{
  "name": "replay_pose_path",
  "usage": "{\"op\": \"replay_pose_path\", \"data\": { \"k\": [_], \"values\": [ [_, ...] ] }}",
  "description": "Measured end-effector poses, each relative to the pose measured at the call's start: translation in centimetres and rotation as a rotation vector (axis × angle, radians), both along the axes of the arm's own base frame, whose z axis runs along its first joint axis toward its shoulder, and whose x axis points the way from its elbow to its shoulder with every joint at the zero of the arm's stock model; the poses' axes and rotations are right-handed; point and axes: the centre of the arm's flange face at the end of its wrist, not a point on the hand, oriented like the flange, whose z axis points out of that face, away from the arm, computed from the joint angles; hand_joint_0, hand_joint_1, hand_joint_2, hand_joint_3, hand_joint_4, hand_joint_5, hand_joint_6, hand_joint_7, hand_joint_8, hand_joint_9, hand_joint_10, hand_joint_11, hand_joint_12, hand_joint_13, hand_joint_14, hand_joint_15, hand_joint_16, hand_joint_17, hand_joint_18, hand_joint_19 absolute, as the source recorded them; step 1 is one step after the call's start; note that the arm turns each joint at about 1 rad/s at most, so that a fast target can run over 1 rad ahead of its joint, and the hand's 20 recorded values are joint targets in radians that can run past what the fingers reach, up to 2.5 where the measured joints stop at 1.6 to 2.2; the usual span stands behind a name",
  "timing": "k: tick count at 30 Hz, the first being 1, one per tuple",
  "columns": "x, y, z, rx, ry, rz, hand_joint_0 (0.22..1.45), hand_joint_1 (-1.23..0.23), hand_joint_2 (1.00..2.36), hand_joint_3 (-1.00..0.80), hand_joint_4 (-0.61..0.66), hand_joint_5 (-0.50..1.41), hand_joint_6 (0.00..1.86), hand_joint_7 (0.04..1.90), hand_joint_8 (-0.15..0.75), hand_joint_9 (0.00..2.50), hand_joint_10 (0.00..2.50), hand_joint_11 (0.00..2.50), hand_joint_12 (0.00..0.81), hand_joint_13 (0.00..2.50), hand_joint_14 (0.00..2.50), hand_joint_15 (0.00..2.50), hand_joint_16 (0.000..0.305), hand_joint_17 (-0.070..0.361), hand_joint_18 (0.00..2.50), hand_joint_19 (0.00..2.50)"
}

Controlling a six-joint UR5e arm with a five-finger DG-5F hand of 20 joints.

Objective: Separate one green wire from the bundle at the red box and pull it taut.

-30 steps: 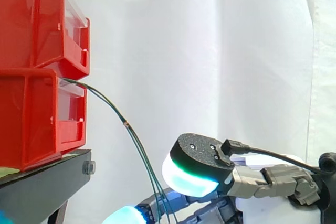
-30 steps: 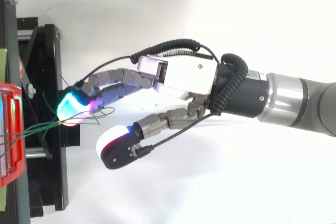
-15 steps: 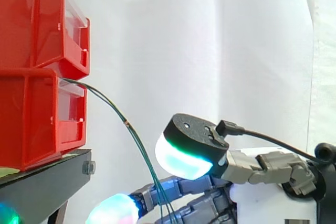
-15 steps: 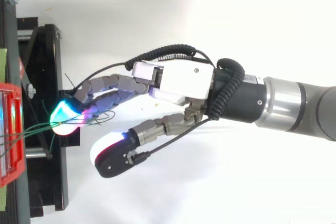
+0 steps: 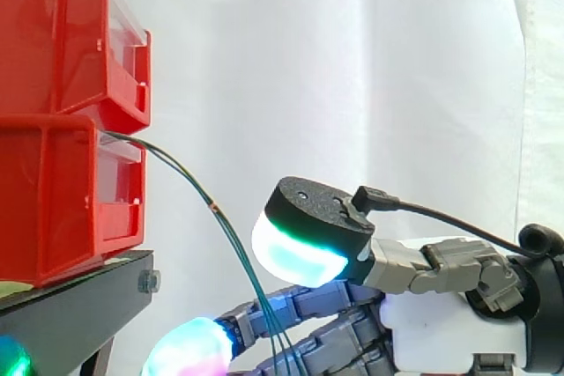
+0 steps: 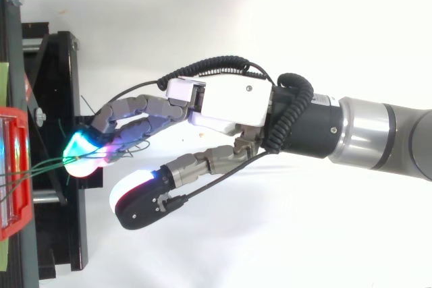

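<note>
Thin green wires [image 5: 189,178] leave the front of the lower red box [image 5: 62,191] and droop down to the right as a loose bundle. In the top view the wires [image 6: 40,165] run from the red box [image 6: 13,173] to the glowing fingertips [image 6: 84,150]. My hand [image 6: 229,102] reaches in from the right with its fingers stretched nearly straight, and the tips are under the wires. The thumb's pad [image 5: 300,248] stands apart above the fingers, off the wires. In the side view the wires cross the fingers [image 5: 300,305] low down. No finger is curled around a wire.
A second red box [image 5: 62,33] sits stacked on the lower one. Both rest on a black stand [image 5: 79,305] whose frame [image 6: 57,99] lies just left of the fingertips. A white curtain hangs behind.
The hand has crept left toward the red boxes and risen a little in the side view. Its fingertips now lie under the wires. The wires still hang slack.
</note>
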Motion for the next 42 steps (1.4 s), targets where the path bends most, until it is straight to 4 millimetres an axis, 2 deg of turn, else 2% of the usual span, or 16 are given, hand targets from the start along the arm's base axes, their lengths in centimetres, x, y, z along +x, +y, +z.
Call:
{"op": "replay_pose_path", "data": {
  "k": [10,22,27,33,42],
  "values": [
    [0.3,-0.1,0.7,0.009,-0.011,0.015,0.57,-0.58,1.01,-0.41,0.27,-0.15,0.50,1.08,0.320,0.67,0.01,0.31,0.368,0.59,0.01,0.16,0.064,0.145,0.58,0.26],
    [0.3,-0.7,3.3,0.010,-0.020,0.020,0.58,-0.58,1.01,-0.40,0.26,-0.14,0.50,1.13,0.317,0.67,0.01,0.33,0.366,0.60,0.01,0.16,0.063,0.142,0.58,0.27],
    [-0.1,-0.9,4.3,0.007,-0.009,0.019,0.57,-0.58,1.01,-0.42,0.26,-0.14,0.50,1.14,0.317,0.68,0.01,0.33,0.365,0.61,0.01,0.16,0.063,0.143,0.59,0.27],
    [-0.2,-1.1,4.5,0.008,-0.006,0.018,0.57,-0.58,1.01,-0.43,0.26,-0.14,0.50,1.14,0.319,0.68,0.01,0.32,0.368,0.61,0.01,0.18,0.063,0.143,0.59,0.27],
    [-0.2,-2.0,4.5,0.006,-0.005,0.003,0.56,-0.58,1.01,-0.44,0.30,-0.15,0.50,1.00,0.318,0.68,0.01,0.32,0.370,0.61,0.01,0.17,0.064,0.143,0.60,0.28]
  ]
}}
